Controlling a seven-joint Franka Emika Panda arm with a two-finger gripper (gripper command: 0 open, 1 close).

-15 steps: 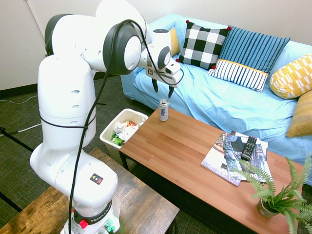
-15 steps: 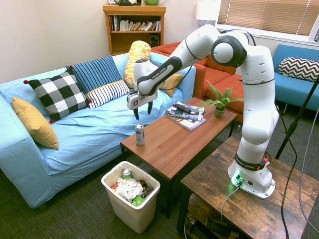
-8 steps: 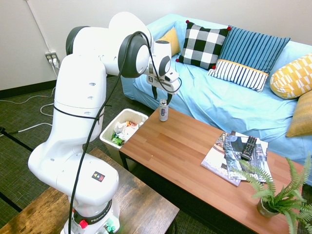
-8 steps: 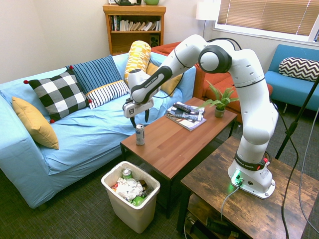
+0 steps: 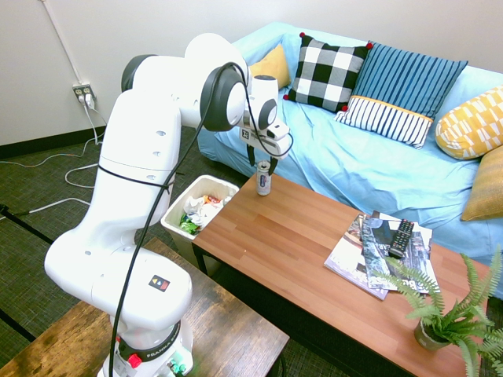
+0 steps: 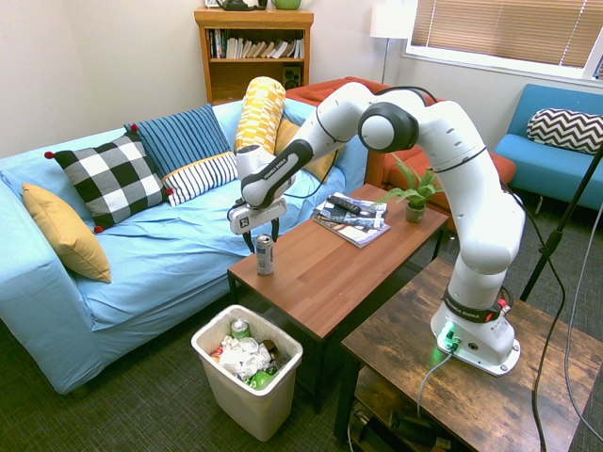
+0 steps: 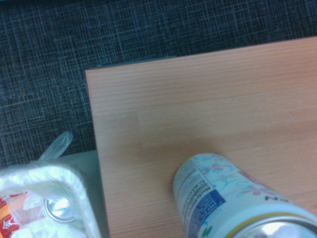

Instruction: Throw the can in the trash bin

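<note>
Blue sofa (image 6: pixel 141 254) with cushions, wooden bookshelf (image 6: pixel 252 52) behind — dark carpet (image 5: pixel 31 236), blinds (image 6: pixel 513 33).

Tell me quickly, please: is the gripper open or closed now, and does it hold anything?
Gripper: open, holding nothing; its fingers stand on either side of the top of the can, which stands upright on the table.

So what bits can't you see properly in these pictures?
- Gripper fingers: both outside views show them too small to tell if they touch the can.
- Can's writing: blurry in the wrist view, and the picture's bottom edge cuts off its top.
- Trash bin: in the wrist view only a corner shows; the rest is cut off.
</note>
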